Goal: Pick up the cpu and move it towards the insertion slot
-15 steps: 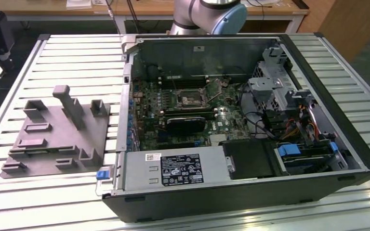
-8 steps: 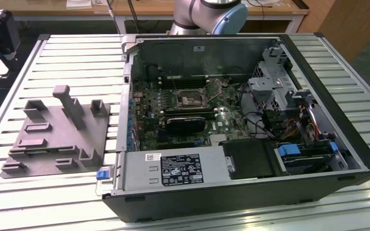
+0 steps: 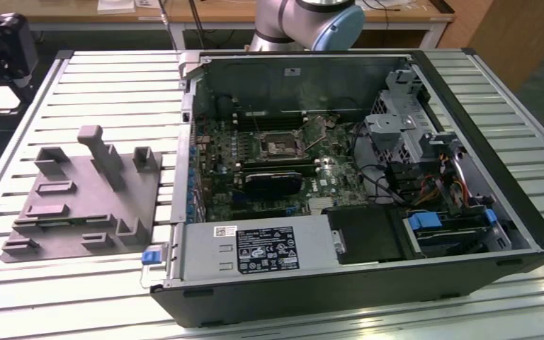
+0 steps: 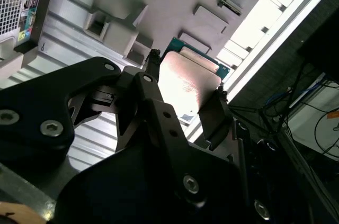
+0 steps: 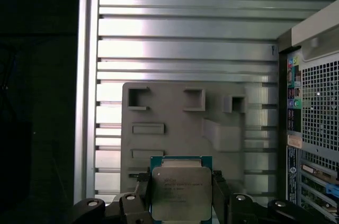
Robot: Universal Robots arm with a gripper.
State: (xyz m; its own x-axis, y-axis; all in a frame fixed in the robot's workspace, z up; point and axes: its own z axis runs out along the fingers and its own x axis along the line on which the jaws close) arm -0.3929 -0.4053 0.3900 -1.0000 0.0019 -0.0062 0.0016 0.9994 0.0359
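cpu: silvery top, green rim | fixture block: grey | table: silver ribbed

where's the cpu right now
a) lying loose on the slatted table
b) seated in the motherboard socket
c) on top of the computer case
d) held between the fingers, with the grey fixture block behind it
d: in the first wrist view the cpu sits clamped between the fingers, with the grey fixture block behind it.
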